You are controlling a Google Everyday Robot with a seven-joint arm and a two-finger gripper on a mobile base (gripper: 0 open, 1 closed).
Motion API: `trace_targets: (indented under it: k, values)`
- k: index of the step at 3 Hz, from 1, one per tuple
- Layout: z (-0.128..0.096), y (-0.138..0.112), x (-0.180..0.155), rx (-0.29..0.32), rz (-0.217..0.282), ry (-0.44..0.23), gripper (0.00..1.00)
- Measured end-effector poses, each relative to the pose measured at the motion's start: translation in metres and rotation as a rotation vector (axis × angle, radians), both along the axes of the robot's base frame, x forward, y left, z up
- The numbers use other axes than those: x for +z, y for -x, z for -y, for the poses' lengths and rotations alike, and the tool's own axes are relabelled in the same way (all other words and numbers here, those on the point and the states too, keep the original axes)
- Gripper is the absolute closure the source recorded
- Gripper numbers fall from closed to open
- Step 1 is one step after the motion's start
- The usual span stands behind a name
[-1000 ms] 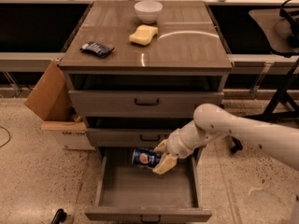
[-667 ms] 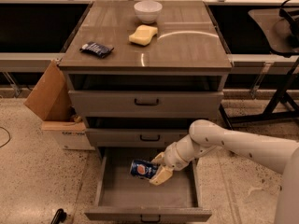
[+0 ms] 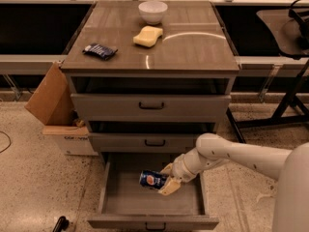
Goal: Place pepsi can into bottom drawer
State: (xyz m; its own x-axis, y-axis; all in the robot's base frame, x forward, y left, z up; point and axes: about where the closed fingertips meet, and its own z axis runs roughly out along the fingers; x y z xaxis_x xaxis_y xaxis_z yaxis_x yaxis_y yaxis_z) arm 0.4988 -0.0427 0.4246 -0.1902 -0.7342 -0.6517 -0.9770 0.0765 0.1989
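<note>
The pepsi can [image 3: 150,180], blue with a round red-white-blue logo, lies on its side inside the open bottom drawer [image 3: 120,197], low over its grey floor near the middle. My gripper [image 3: 165,181] reaches in from the right on a white arm and is shut on the can's right end. I cannot tell whether the can touches the floor. The drawer's small dark handle [image 3: 153,225] shows at the front edge.
Two shallower grey drawers [image 3: 150,107] above are closed. On the cabinet top sit a white bowl [image 3: 152,11], a yellow sponge [image 3: 147,36] and a dark-blue snack packet [image 3: 99,50]. A cardboard box [image 3: 54,105] stands at the left; a black stand [image 3: 289,100] at the right.
My gripper has lowered the can deeper into the bottom drawer and moved it a little toward the drawer's front. The arm has dropped with it.
</note>
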Motion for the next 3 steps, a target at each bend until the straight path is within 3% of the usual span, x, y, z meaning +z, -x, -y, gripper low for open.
trace_targets:
  k: [2,3]
  values:
    - [0.017,-0.011,-0.060,-0.075,0.027,0.002,1.00]
    - [0.018,-0.019,-0.095,-0.110,0.014,-0.009,1.00]
